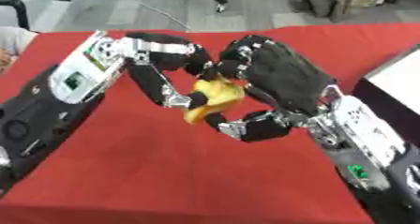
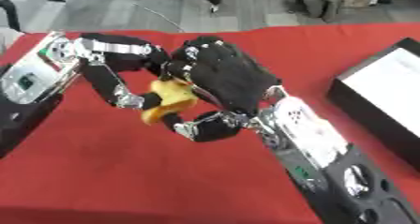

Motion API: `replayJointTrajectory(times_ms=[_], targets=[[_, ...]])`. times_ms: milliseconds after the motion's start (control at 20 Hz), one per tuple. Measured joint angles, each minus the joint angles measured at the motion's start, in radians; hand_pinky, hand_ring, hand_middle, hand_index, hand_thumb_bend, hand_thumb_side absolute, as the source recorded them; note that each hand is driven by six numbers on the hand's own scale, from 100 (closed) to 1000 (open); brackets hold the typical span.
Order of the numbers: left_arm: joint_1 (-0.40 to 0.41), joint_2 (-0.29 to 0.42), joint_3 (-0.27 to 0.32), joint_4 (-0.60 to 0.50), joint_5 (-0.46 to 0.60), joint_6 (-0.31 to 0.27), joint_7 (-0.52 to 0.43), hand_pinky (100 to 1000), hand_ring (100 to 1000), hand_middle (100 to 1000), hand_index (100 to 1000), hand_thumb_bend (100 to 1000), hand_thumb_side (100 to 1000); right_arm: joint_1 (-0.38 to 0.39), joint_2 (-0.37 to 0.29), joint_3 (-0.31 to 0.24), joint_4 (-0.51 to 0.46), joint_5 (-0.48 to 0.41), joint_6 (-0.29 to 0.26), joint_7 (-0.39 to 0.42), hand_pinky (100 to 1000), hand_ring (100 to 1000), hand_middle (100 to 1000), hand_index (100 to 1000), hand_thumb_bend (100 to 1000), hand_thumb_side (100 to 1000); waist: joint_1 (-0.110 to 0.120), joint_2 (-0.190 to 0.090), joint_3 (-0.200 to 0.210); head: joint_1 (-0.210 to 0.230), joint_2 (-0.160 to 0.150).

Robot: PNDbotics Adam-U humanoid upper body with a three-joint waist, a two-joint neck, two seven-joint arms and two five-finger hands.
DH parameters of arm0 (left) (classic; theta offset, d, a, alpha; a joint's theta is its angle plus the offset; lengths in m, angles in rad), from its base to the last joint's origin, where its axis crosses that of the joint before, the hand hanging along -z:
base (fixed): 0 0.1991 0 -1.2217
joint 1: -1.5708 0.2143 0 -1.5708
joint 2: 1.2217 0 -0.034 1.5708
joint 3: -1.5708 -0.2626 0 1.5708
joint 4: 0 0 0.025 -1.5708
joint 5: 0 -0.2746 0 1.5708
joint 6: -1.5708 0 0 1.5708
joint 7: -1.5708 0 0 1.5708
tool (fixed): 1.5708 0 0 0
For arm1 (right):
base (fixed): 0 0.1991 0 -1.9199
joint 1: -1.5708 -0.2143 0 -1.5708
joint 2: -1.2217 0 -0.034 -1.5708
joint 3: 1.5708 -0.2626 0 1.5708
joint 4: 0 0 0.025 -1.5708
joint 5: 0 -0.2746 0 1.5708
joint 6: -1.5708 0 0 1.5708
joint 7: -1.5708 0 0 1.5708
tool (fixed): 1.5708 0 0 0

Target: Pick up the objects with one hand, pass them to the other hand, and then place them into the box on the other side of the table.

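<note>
Two robot hands meet over the middle of a red-covered table (image 1: pixel 164 171), with a yellow object (image 1: pixel 215 98) caught between them. The left hand (image 1: pixel 160 59) reaches in from the left, its black and silver fingers curled round the upper and left side of the object; one finger runs down beside it and ends at its lower left edge. The right hand (image 2: pixel 226 80), coming from the lower right, lies over the object from the right with its broad black back turned to the camera, fingers curled at the top and thumb hooked beneath. Both hands touch the object, which is held above the cloth (it is soft-edged and lumpy in outline, and what it is cannot be told). Only part of it shows, the rest hidden behind the right hand's fingers.

At the right edge of the table stands a black box (image 2: pixel 373 103) with a pale, whitish inside, well apart from the hands. Beyond the far edge of the table lies a grey floor (image 1: pixel 246 7).
</note>
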Motion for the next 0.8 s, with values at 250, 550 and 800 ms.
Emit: replayJointTrajectory(times_ms=[250, 550, 800], targets=[[0.0, 0.0, 0.006, 0.0, 0.004, -0.002, 0.001, 698, 547, 507, 638, 100, 546, 0.001, 0.0, 0.002, 0.005, -0.013, 0.022, -0.061, 647, 599, 295, 285, 148, 448, 0.0, 0.0, 0.0, 0.0, 0.0], [0.001, 0.001, 0.015, 0.016, 0.006, -0.031, -0.001, 719, 584, 555, 697, 244, 746, 0.001, -0.002, 0.002, 0.008, -0.032, 0.02, -0.102, 646, 601, 283, 285, 164, 443, -0.003, 0.0, 0.0, 0.0, 0.0], [0.011, 0.015, 0.061, 0.067, -0.003, -0.074, 0.0, 729, 602, 579, 724, 290, 804, 0.001, -0.002, 0.008, 0.002, -0.052, 0.009, -0.106, 649, 600, 287, 289, 153, 456, -0.007, 0.0, 0.0, -0.005, 0.0]])
